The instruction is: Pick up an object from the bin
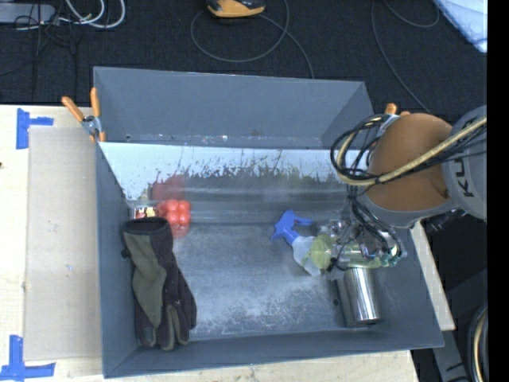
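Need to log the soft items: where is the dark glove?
The dark glove lies flat on the left side of the bin in the camera view, fingers toward the near edge, its cuff just below the red thing by the back-left corner.

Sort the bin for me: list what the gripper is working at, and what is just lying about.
By the gripper, right side: blue-topped spray bottle; shiny metal cylinder.
Lying apart, left side: dark glove; red lumpy thing in the far corner.
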Robot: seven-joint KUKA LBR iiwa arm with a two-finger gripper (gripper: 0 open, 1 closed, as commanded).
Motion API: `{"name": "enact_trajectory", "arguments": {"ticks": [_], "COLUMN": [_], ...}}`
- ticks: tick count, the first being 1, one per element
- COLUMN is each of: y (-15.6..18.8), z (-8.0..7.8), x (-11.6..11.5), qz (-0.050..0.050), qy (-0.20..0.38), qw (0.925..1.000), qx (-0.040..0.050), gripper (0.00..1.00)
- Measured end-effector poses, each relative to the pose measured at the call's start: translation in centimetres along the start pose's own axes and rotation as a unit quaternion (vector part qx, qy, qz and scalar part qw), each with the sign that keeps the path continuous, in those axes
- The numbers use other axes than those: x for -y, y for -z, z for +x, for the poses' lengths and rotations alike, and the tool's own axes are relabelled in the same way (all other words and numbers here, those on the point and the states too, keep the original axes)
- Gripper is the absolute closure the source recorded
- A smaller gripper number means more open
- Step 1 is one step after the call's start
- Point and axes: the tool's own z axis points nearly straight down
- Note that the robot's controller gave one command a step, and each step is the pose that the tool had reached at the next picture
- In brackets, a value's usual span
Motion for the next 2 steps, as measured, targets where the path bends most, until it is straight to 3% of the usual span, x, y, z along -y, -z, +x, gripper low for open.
{"name": "enact_trajectory", "arguments": {"ticks": [1, 2], "y": [0.3, 14.8], "z": [-0.1, -1.3], "x": [0.1, 0.2], "qz": [0.001, 0.000], "qy": [0.001, 0.014], "qw": [1.0000, 0.9999], "qx": [0.0022, 0.0008], "gripper": [0.00, 1.00]}}
